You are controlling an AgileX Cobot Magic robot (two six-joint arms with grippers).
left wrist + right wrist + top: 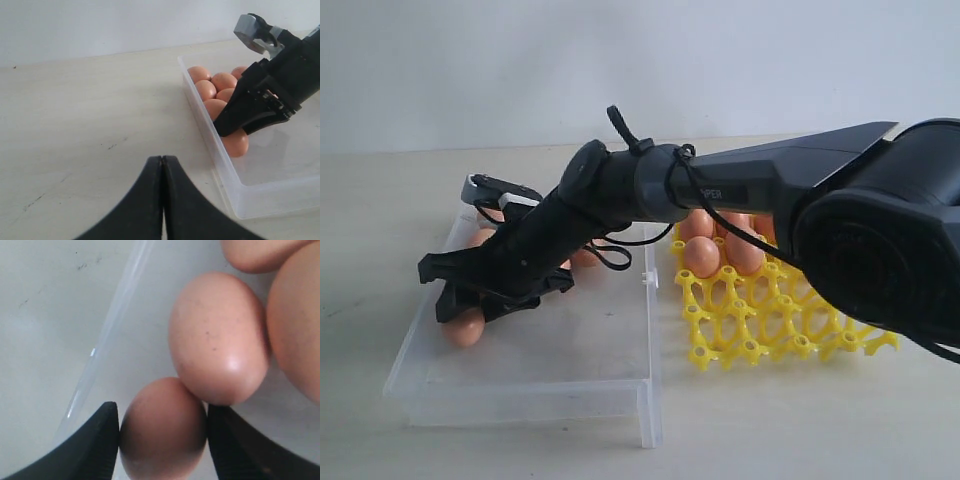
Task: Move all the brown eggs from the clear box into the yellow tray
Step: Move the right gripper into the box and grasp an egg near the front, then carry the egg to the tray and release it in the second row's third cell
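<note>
My right gripper (pixel 460 308) reaches across into the left end of the clear box (pixel 610 375). Its jaws stand on either side of a brown egg (pixel 162 432), both pressing its flanks, and the egg rests on the box floor. A second egg (pixel 217 340) touches the held one from behind. Several more brown eggs (pixel 222 80) are bunched along the box's wall (pixel 220 155) behind the gripper (pixel 240 132). The yellow tray (pixel 760 320) lies right of the box with a few eggs (pixel 705 255) in its far cups. My left gripper (pixel 162 159) is shut and empty over the table outside the box.
The right arm's forearm (pixel 740 185) spans above the tray and the box. A small clasp (pixel 647 277) sticks up on the box's right wall. The pale tabletop (pixel 90 125) runs to a plain wall at the back.
</note>
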